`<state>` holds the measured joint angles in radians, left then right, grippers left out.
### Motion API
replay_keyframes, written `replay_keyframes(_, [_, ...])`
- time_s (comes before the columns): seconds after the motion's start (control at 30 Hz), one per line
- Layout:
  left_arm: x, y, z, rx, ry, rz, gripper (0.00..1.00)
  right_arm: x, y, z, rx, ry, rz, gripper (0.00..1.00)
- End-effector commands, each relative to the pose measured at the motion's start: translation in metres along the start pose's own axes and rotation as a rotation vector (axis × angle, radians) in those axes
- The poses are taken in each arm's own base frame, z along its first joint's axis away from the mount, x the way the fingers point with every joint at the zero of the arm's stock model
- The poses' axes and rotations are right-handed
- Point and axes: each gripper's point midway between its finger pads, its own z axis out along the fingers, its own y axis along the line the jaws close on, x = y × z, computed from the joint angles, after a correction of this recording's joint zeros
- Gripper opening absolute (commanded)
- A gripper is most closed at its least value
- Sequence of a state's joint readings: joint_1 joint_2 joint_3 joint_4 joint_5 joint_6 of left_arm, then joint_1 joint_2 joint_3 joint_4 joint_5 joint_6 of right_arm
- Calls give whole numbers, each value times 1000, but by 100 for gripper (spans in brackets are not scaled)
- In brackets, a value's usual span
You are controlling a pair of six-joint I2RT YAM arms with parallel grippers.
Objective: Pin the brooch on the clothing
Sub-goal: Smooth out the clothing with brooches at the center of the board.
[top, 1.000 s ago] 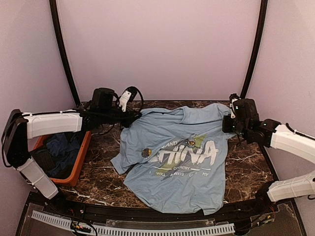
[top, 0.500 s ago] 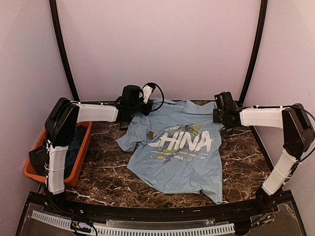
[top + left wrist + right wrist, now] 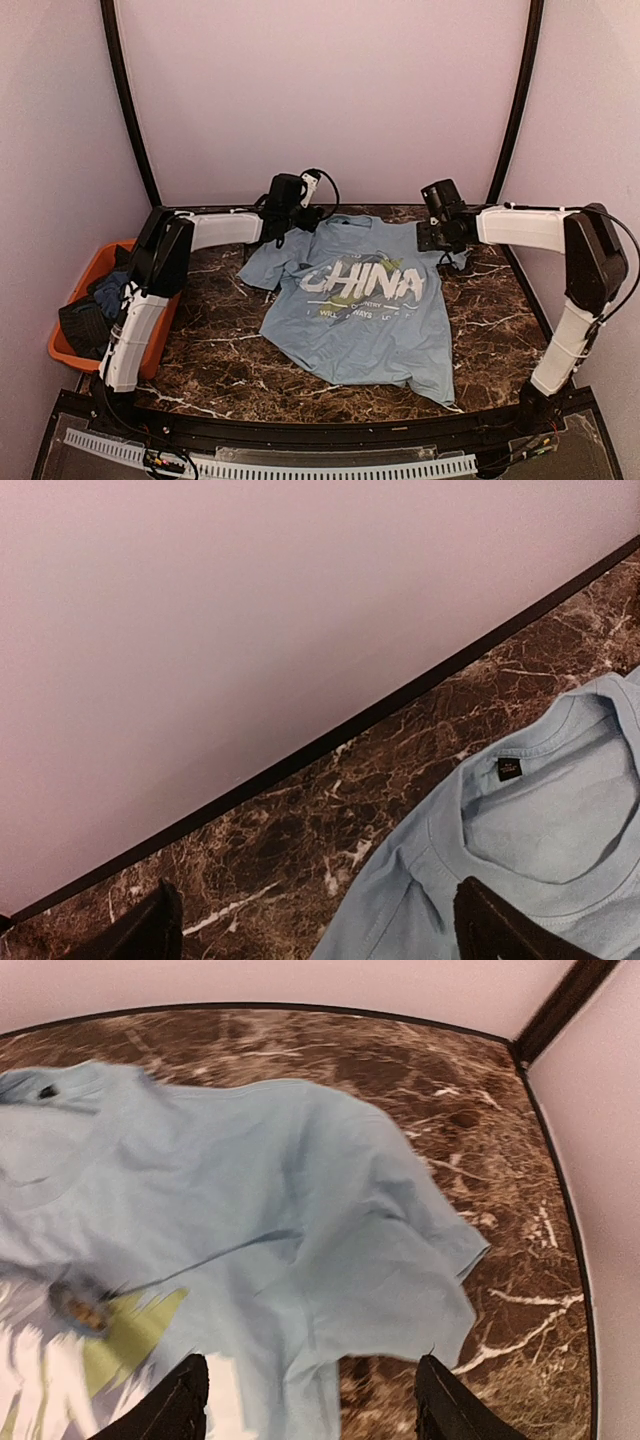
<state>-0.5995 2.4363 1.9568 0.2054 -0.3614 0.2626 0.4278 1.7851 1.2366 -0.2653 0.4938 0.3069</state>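
A light blue T-shirt [image 3: 360,325] lettered "CHINA" is seen spread on the marble table [image 3: 215,360], its far shoulders flanked by the left gripper [image 3: 278,228] and the right gripper [image 3: 432,238], with dark garments [image 3: 85,325] piled in an orange bin [image 3: 88,280] at the left.

Pale booth around a dark marble counter

The back wall [image 3: 320,90], the left wall [image 3: 50,120] and the right wall [image 3: 600,100] are plain, matte and a pale pinkish lilac, softly and evenly lit. At each back corner a black strut climbs and leans outward: the left strut [image 3: 125,100] and the right strut [image 3: 520,90]. The counter [image 3: 210,350] is dark brown marble with white veins and a slight sheen. A thin black trim [image 3: 300,755] runs where it meets the back wall. Along its near edge lies a curved black rail [image 3: 300,430], and below that a white slotted strip [image 3: 300,467].
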Motion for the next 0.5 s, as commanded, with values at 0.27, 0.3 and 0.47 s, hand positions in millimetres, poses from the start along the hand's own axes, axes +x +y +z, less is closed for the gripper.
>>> replay_keyframes(0.27, [-48,-21,-155,274,44,-174,99,112,108,-147,-632,143,-224,66])
replay_keyframes(0.3, [-39,-30,-166,300,60,-169,99,119,107,-151,-645,157,-216,67])
replay_keyframes(0.47, [47,-85,-242,410,210,-172,96,128,100,-141,-589,183,-185,66])
